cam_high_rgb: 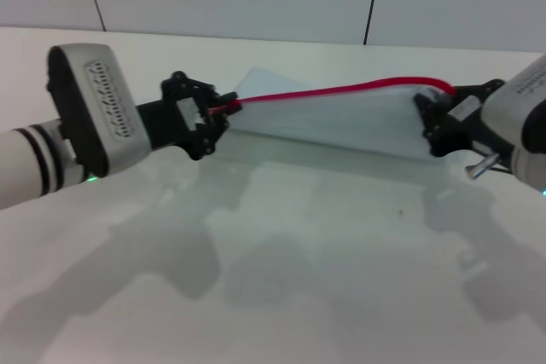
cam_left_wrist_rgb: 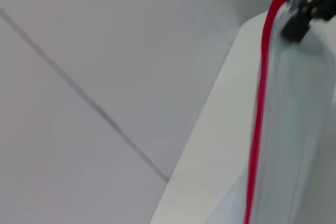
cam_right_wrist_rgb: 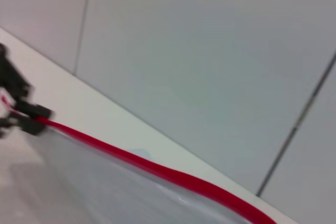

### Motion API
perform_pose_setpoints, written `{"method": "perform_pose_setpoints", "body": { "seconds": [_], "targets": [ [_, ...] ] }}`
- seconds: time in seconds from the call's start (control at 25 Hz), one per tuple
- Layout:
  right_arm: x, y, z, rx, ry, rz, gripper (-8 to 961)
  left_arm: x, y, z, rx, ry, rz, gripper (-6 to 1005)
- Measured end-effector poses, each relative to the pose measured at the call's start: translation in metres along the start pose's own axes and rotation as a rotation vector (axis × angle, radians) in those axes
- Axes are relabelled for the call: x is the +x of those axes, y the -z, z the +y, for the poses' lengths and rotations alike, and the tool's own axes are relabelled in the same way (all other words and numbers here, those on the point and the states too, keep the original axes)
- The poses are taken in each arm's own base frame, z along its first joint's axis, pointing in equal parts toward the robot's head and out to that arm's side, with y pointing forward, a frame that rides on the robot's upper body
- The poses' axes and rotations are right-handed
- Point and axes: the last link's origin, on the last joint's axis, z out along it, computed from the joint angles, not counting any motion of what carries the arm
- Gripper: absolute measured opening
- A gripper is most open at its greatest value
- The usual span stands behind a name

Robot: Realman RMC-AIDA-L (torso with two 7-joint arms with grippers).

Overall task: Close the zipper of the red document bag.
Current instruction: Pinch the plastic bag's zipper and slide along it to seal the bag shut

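The red zip end is pinched by the black left gripper (cam_high_rgb: 223, 110); the opposite end seems clamped by the right gripper (cam_high_rgb: 429, 117). Between them the translucent red-edged document bag (cam_high_rgb: 341, 121) is held lengthwise above the white table (cam_high_rgb: 281, 253), its thin red zipper (cam_high_rgb: 333, 90) uppermost.

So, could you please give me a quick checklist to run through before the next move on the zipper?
1. Left gripper on the zipper end: ok, pinching the red strip.
2. Right gripper holding the far end of the red-edged document bag: ok.
3. Bag lifted off the table: ok, its shadow lies below.
4. Strip taut: not ok, it bows upward.
5. Zipper fully shut: cannot tell.
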Motion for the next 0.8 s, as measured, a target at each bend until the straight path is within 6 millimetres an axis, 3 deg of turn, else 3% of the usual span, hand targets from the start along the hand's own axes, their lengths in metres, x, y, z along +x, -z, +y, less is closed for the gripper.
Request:
{"method": "perform_pose_setpoints", "body": {
  "seconds": [0.32, 0.8],
  "targets": [
    [0.011, 0.004, -0.02, 0.071, -0.018, 0.018, 65, -0.011, 0.013, -0.002, 0.044, 0.039, -0.024, 78],
    [0.017, 0.005, -0.028, 0.094, -0.029, 0.032, 76, -0.011, 0.016, -0.004, 0.069, 0.069, -0.014, 79]
  ]
}}
